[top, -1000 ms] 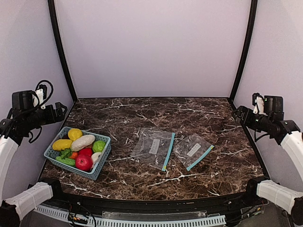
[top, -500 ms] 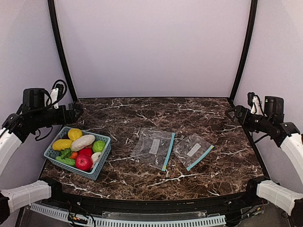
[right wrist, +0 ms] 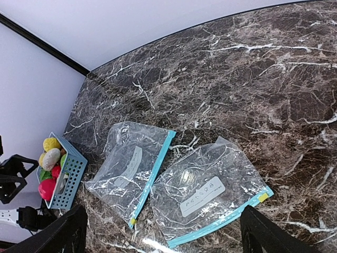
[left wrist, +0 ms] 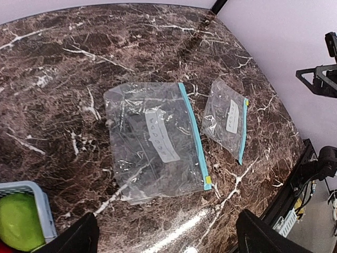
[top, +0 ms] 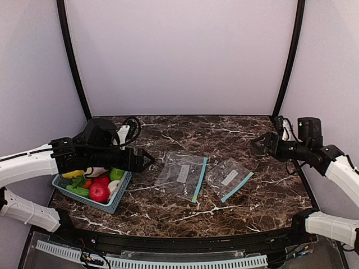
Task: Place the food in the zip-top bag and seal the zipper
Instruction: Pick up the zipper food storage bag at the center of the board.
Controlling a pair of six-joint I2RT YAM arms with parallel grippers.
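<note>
Top view: food heaped in teal basket (top: 119, 197) at near-left of marble table (top: 168, 131). Red apple (top: 99, 193) at front, green fruit (top: 116, 174) behind it, yellow piece (top: 73, 174) at far left, partly hidden under L arm. L gripper (top: 149, 160) out over table just right of basket, pointing twd larger bag (top: 180, 175), fingers apart, nothing btwn them. Larger bag flat near table centre, teal zipper strip along its right edge. Smaller bag (top: 227, 178) flat just beside it on the right, zipper strip also on right edge. R gripper (top: 254, 147) up over far-right of table, aimed left, fingers spread, holding nothing, apart from both bags. L wrist view: looking down on both bags, larger near centre, smaller to its right, just beside. Own fingers (left wrist: 76, 240) at bottom corners, wide apart, clear of marble. Basket corner w/ green fruit at bottom left, R gripper at right edge. R wrist view: own fingers (right wrist: 66, 234) wide apart at bottom corners, empty. Smaller bag nearest, larger bag left of it; touching or not, cannot tell here. Basket w/ food at far left, yellow, cream and red pieces showing. All visible food in basket.
</note>
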